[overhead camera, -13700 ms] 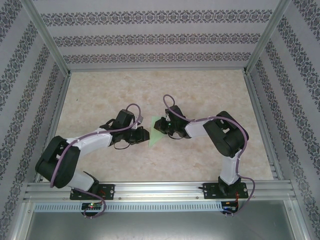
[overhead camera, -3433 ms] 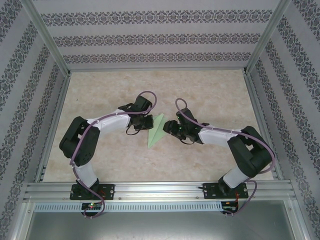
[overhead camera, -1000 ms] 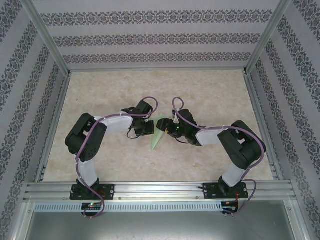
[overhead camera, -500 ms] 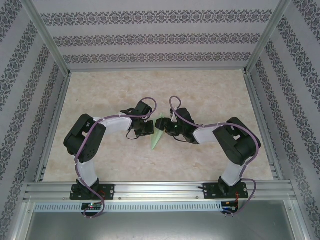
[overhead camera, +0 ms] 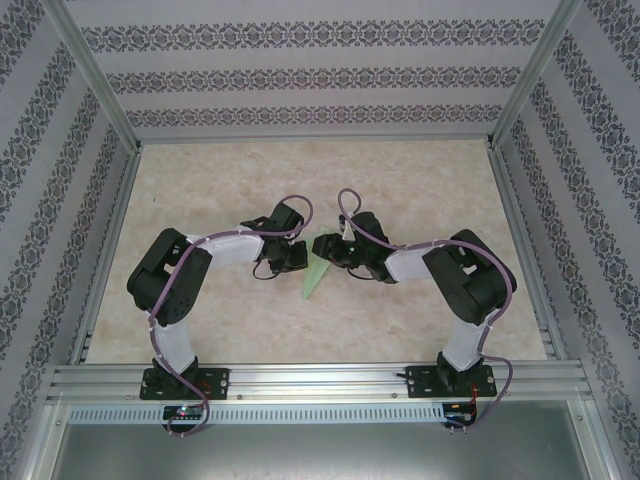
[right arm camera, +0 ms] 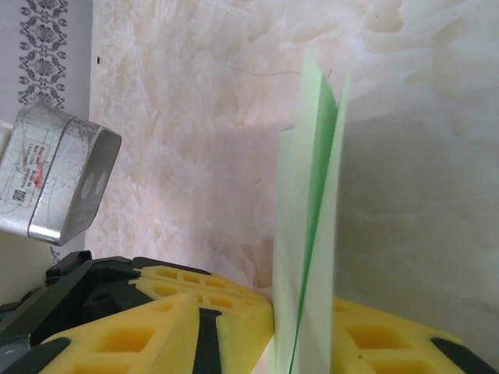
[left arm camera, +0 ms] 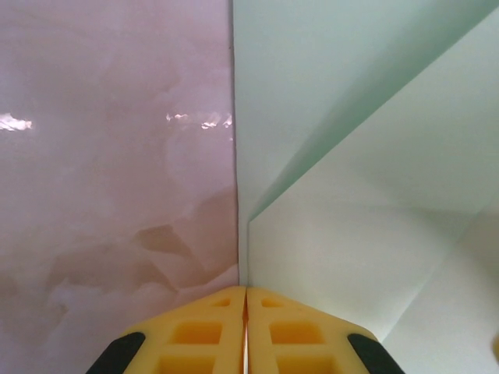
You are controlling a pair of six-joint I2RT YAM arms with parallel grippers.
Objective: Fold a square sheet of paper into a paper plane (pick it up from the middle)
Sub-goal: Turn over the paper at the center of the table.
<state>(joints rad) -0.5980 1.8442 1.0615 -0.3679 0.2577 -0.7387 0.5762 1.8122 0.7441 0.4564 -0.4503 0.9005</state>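
Note:
The square sheet of paper is folded into a slim mint-green paper plane [overhead camera: 313,280] at the table's middle, nose pointing toward the arms. My left gripper [overhead camera: 297,258] meets its wide end from the left. In the left wrist view that gripper [left arm camera: 246,290] is shut, with the plane's [left arm camera: 351,195] folded edge running into the seam. My right gripper [overhead camera: 322,248] comes from the right. In the right wrist view the plane [right arm camera: 308,195] stands edge-on between my right gripper's [right arm camera: 263,297] parted jaws, against the right pad. The left gripper's fingertips [right arm camera: 242,316] sit inside the gap too.
The marbled tabletop [overhead camera: 300,180] is ringed by aluminium rails [overhead camera: 300,378] and patterned walls [overhead camera: 310,80]. The left arm's silver wrist camera [right arm camera: 54,179] hangs close on the left of the right wrist view. Both arms' elbows bulge outward to either side.
My right gripper has risen a little over the plane's wide end, and its jaws have opened wider. The left gripper has come down and stayed shut.

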